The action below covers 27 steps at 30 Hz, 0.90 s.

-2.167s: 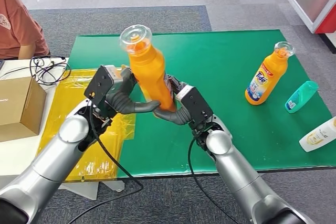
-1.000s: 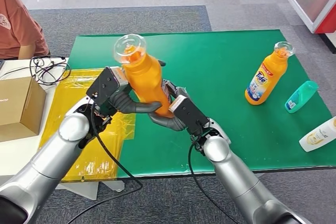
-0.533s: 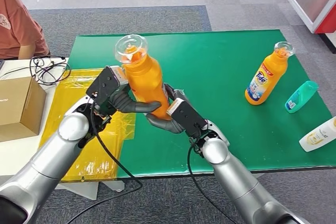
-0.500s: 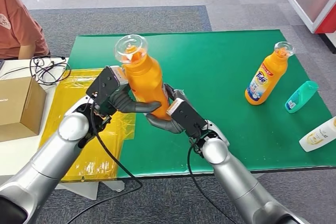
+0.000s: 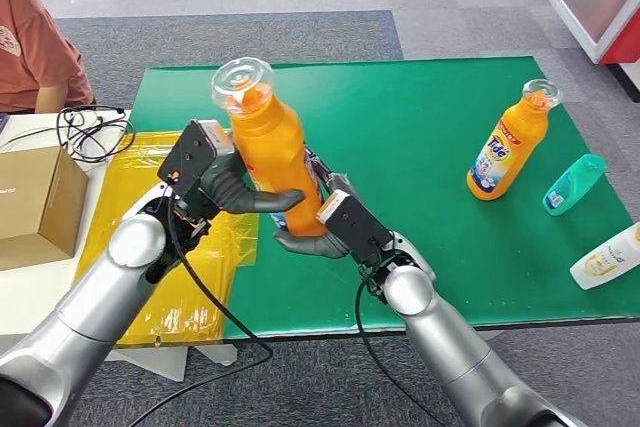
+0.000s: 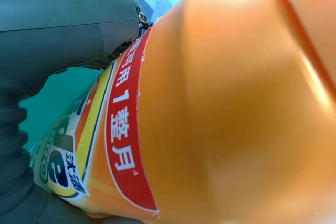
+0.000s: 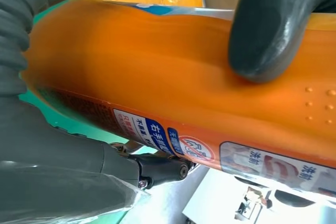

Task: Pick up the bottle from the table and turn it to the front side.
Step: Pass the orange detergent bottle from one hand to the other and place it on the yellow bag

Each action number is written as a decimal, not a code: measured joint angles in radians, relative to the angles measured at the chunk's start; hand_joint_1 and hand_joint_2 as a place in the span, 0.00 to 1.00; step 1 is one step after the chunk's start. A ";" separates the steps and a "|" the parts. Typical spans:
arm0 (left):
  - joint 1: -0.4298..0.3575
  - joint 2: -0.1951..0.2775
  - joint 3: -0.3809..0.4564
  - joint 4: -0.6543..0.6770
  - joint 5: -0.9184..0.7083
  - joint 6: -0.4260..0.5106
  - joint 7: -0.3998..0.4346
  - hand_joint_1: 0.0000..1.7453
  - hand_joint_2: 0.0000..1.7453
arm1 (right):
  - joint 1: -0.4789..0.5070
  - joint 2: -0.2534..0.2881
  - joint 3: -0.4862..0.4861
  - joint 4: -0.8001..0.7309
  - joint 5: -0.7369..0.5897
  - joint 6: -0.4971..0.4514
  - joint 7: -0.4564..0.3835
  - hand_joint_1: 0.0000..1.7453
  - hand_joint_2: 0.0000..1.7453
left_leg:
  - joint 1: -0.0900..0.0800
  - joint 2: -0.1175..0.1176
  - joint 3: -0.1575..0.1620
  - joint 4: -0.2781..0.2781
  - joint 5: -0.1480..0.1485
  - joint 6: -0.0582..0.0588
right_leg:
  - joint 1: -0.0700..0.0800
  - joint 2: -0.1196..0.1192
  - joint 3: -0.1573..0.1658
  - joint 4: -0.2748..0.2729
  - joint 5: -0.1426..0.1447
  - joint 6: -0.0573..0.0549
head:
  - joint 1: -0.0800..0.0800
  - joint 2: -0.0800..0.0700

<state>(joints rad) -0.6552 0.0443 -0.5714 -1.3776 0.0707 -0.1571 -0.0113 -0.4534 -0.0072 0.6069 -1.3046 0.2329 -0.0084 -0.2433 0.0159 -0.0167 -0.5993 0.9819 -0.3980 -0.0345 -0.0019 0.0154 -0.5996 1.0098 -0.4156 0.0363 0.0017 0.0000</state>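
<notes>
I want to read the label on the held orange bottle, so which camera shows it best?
The left wrist view: the front label lies close, its red band and logo legible. The right wrist view shows small print on another label. The head view shows the whole orange bottle between both robot hands, label mostly hidden.

In front of me the counter (image 5: 423, 117) is covered by a green mat. Toward its far right an orange Tide bottle (image 5: 511, 142) stands upright on the green, topped by a clear cap. Just beside it, nearer the right edge, a teal bottle (image 5: 573, 183) stands upright, and a white bottle (image 5: 606, 257) stands upright at the right edge, closer to me. To my left a yellow plastic sheet (image 5: 132, 187) spreads over a lower white surface, its edge meeting the green mat. A cardboard box (image 5: 34, 202) sits left of the sheet, and a tangle of black cable (image 5: 90, 130) rests behind it.
</notes>
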 joint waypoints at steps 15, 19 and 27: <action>0.038 0.136 0.046 -0.120 -0.226 -0.005 -0.003 1.00 1.00 | 0.051 -0.038 -0.116 0.018 0.000 -0.072 0.035 0.00 1.00 | 0.000 0.000 0.000 0.000 0.000 0.000 | 0.000 0.000 0.000 0.000 0.000 0.000 | 0.000 0.000; 0.038 0.184 0.052 -0.139 -0.318 -0.017 0.015 1.00 1.00 | 0.063 -0.048 -0.170 0.020 0.023 -0.093 0.049 0.00 1.00 | 0.000 0.000 0.000 0.000 0.000 0.000 | 0.000 0.000 0.000 0.000 0.000 0.000 | 0.000 0.000; 0.038 0.301 0.065 -0.166 -0.541 -0.050 0.044 1.00 1.00 | 0.090 -0.070 -0.300 -0.006 0.077 -0.091 0.053 0.00 1.00 | 0.000 0.000 0.000 0.000 0.000 0.000 | 0.000 0.000 -0.001 0.000 0.000 0.000 | 0.000 0.000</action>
<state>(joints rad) -0.6173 0.3455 -0.5060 -1.5432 -0.4707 -0.2074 0.0327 -0.3633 -0.0771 0.3067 -1.3106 0.3102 -0.0997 -0.1900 0.0160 -0.0166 -0.5995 0.9819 -0.3977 -0.0349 -0.0018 0.0155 -0.6007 1.0100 -0.4156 0.0363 0.0016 0.0000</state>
